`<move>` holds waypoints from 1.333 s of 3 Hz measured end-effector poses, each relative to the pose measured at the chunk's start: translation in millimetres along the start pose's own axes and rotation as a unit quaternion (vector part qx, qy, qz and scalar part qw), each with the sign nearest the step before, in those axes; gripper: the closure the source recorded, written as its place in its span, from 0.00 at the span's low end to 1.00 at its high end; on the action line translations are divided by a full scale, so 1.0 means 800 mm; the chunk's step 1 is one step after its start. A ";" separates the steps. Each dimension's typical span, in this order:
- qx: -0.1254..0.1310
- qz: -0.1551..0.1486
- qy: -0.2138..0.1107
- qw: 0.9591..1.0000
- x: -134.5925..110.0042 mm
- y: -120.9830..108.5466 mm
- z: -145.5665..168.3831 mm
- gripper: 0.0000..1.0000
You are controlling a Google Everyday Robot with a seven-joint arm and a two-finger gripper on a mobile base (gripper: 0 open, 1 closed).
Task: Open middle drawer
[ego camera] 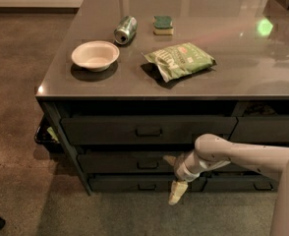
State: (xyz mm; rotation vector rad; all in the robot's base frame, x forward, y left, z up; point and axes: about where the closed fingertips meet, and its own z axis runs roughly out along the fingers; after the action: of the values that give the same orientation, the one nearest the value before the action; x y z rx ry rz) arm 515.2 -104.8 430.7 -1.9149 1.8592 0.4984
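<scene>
The middle drawer is the low dark-grey front second in the stack under the counter, with a small loop handle at its centre. It sits about flush with the drawers above and below. My gripper is in front of this drawer, just right of the handle. It is open and empty: one pale finger points left at drawer height, the other hangs down in front of the lowest drawer. It does not hold the handle.
The taller top drawer is above. On the counter are a white bowl, a can lying on its side, a green sponge and a green chip bag. More drawers stand to the right.
</scene>
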 end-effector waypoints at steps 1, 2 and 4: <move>0.026 -0.031 -0.012 0.999 -0.023 -0.006 -0.005 0.00; 0.074 -0.063 -0.029 0.995 -0.044 -0.009 -0.015 0.00; 0.126 -0.084 -0.031 0.988 -0.052 -0.038 -0.008 0.00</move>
State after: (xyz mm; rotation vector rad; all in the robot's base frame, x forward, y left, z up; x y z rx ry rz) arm 543.6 -72.5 460.0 -1.8421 1.6179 0.2530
